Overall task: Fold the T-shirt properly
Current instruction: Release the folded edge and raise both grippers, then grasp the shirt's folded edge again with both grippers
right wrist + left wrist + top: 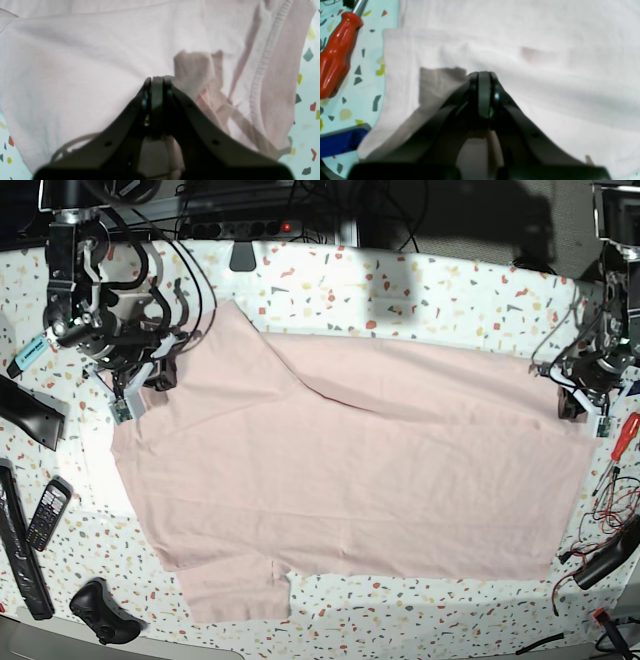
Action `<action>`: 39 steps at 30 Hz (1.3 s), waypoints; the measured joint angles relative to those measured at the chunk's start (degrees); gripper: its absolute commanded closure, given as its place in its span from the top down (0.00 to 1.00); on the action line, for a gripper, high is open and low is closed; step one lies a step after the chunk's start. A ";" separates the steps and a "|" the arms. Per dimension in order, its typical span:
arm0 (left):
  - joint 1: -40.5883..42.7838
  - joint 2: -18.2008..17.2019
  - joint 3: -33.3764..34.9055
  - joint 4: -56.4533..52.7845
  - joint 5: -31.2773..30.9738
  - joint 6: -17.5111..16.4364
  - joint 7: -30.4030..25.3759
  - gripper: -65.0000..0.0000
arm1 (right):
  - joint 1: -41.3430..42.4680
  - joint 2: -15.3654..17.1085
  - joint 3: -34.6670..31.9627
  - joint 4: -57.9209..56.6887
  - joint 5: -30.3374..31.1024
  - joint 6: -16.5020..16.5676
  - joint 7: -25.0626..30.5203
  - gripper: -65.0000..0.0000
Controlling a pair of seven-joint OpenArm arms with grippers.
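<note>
Both arms low and spread apart, left pincer (483, 75) and right pincer (157, 80) fully closed.

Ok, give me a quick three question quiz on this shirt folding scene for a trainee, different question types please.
1. True or false: both grippers are shut on the T-shirt.
2. Multiple choice: what lies on the table next to the left gripper? A) a red-handled screwdriver B) a pair of scissors C) a coffee mug
3. Short answer: which part of the shirt shows right beside the right gripper?

Key
1. True: both pairs of jaws are pressed together with pink cloth pinched at the tips.
2. A: the screwdriver lies just off the shirt's edge.
3. The ribbed collar.
</note>
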 measured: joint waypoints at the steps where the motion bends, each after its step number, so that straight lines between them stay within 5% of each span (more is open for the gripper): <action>1: 0.24 0.11 0.00 0.02 -0.09 0.00 0.02 0.00 | -0.24 0.02 0.00 0.00 0.04 0.52 -0.48 0.00; 8: 6.08 -0.11 -0.31 4.13 -0.20 1.07 -1.77 0.00 | -5.27 0.07 0.92 2.58 0.42 4.98 0.22 0.00; 24: 24.39 -0.39 -0.52 20.85 4.17 1.77 -0.66 0.00 | -22.25 -0.04 16.09 10.51 1.55 5.79 -0.02 0.00; 39: 30.47 -0.57 -0.81 23.85 5.97 2.80 -1.99 0.00 | -25.59 -0.04 17.94 11.72 4.04 6.51 -1.38 0.00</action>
